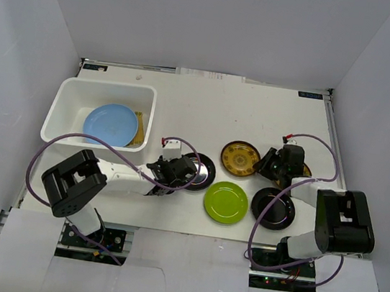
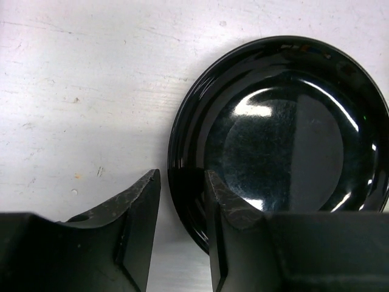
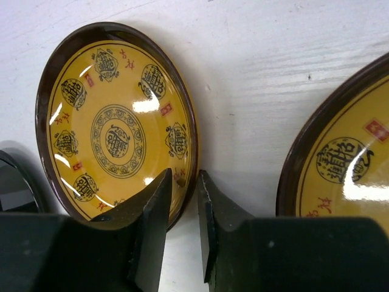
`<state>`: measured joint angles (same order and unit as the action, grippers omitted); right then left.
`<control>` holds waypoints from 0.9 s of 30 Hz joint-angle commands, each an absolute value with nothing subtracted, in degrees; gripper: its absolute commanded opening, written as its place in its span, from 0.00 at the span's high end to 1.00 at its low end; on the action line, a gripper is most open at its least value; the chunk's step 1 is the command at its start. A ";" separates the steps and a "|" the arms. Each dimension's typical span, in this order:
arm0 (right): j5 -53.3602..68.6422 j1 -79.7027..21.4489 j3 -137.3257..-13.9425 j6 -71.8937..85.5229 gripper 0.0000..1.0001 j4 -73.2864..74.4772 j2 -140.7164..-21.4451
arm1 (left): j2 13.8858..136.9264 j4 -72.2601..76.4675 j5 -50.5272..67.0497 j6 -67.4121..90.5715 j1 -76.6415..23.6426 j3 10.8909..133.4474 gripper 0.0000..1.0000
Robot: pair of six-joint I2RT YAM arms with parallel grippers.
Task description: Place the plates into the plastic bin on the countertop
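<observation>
The white plastic bin (image 1: 66, 102) stands at the back left of the countertop (image 1: 208, 104) and holds a light blue plate (image 1: 111, 123), with something yellow (image 1: 137, 131) beside it. My left gripper (image 1: 177, 167) (image 2: 182, 176) is open, straddling the near rim of a glossy black plate (image 2: 285, 134), one finger on the table and one over the dish. My right gripper (image 1: 274, 164) (image 3: 184, 176) is narrowly open astride the rim of a gold-patterned plate (image 3: 115, 121) (image 1: 240, 159). Both plates lie flat.
A lime green plate (image 1: 226, 202) and a second black plate (image 1: 273, 208) lie near the front. Another gold-patterned plate (image 3: 340, 152) sits just right of my right gripper, mostly hidden under the arm in the top view. Grey walls surround the table.
</observation>
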<state>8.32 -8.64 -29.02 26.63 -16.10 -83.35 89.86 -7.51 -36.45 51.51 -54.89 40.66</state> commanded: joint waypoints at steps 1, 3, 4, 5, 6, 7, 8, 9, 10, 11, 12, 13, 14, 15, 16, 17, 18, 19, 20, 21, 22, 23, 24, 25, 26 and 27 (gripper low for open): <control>9.40 -8.44 -27.95 28.65 0.72 -19.68 -84.72 | 90.35 -4.58 -38.23 52.03 -54.93 40.26 0.55; 9.93 -8.44 -28.04 29.00 0.76 -20.30 -85.43 | 90.79 -3.87 -39.11 51.77 -54.93 40.34 0.60; 10.11 -8.44 -28.04 29.09 0.78 -20.65 -85.69 | 90.97 -3.43 -39.37 51.68 -54.93 40.25 0.61; 10.11 -8.44 -27.95 29.53 0.80 -20.83 -85.61 | 91.14 -3.34 -39.98 51.51 -55.02 40.43 0.65; 10.02 -8.44 -27.86 29.79 0.84 -21.00 -85.52 | 91.23 -3.34 -40.34 51.50 -55.02 40.60 0.67; 10.11 -8.44 -27.77 30.23 0.86 -21.44 -85.17 | 91.32 -3.43 -40.69 51.50 -55.02 40.61 0.70; 9.93 -8.52 -27.25 30.50 0.87 -21.88 -84.64 | 91.06 -3.51 -41.13 51.42 -55.02 40.61 0.73; 9.76 -8.44 -26.90 30.76 0.90 -22.32 -83.33 | 90.79 -3.43 -42.18 51.33 -55.02 40.52 0.79; 9.67 -8.44 -26.63 30.94 0.91 -23.19 -82.54 | 90.27 -3.43 -42.62 50.72 -55.02 40.52 0.82; 9.67 -8.44 -26.28 31.37 0.91 -23.46 -81.92 | 89.92 -3.43 -43.06 50.28 -55.02 40.60 0.85; 9.84 -8.44 -26.11 31.64 0.92 -23.73 -80.52 | 89.48 -3.86 -44.02 50.01 -55.02 40.69 0.92; 10.02 -8.44 -26.02 31.90 0.92 -24.17 -79.90 | 88.34 -4.13 -44.47 49.40 -55.02 40.87 0.95; 10.11 -8.44 -25.93 32.51 0.92 -24.52 -78.67 | 87.46 -4.13 -44.82 49.05 -55.02 40.96 0.97; 10.28 -8.44 -25.67 32.95 0.92 -24.96 -78.23 | 86.58 -4.04 -45.09 48.87 -54.93 40.96 1.00; 10.63 -8.44 -25.49 33.22 0.92 -25.48 -77.79 | 85.70 -3.87 -45.61 48.08 -55.02 40.96 1.00; 11.24 -8.44 -25.58 33.57 0.92 -26.01 -77.44 | 83.78 -3.43 -45.79 47.47 -54.93 40.87 1.00; 11.60 -8.44 -25.66 34.27 0.92 -26.19 -76.82 | 82.89 -2.47 -45.97 46.76 -55.02 40.70 1.00; 11.78 -8.44 -25.66 34.45 0.92 -26.37 -76.56 | 81.92 -2.03 -46.14 46.06 -54.93 40.78 1.00; 12.04 -8.44 -25.75 34.71 0.92 -26.45 -76.38 | 81.13 -1.76 -46.32 44.66 -55.02 41.04 1.00; 12.30 -8.44 -25.75 35.24 0.92 -26.63 -75.59 | 79.56 -1.58 -46.58 43.95 -55.02 41.74 1.00; 12.39 -8.44 -25.75 35.51 0.92 -26.80 -75.15 | 78.67 -1.50 -46.84 43.34 -54.93 42.18 1.00; 12.57 -8.44 -25.93 35.59 0.92 -26.81 -74.19 | 77.88 -1.32 -47.37 41.85 -54.93 42.71 1.00; 12.66 -8.44 -26.10 35.60 0.92 -26.63 -73.66 | 76.13 -0.80 -47.46 40.79 -54.93 42.98 1.00; 12.57 -8.09 -26.28 35.77 0.92 -26.54 -72.96 | 75.16 0.08 -47.46 39.82 -55.02 43.67 1.00; 12.74 -7.74 -26.28 36.03 0.92 -26.46 -72.17 | 74.10 1.57 -47.03 39.12 -54.93 44.03 1.00; 13.18 -7.39 -26.37 36.21 0.92 -26.46 -70.77 | 73.13 1.93 -46.67 38.24 -54.84 44.38 1.00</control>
<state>11.68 -8.34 -25.58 34.63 -22.76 -74.30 77.52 -1.76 -44.99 42.24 -54.96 41.28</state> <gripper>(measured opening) 0.087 0.175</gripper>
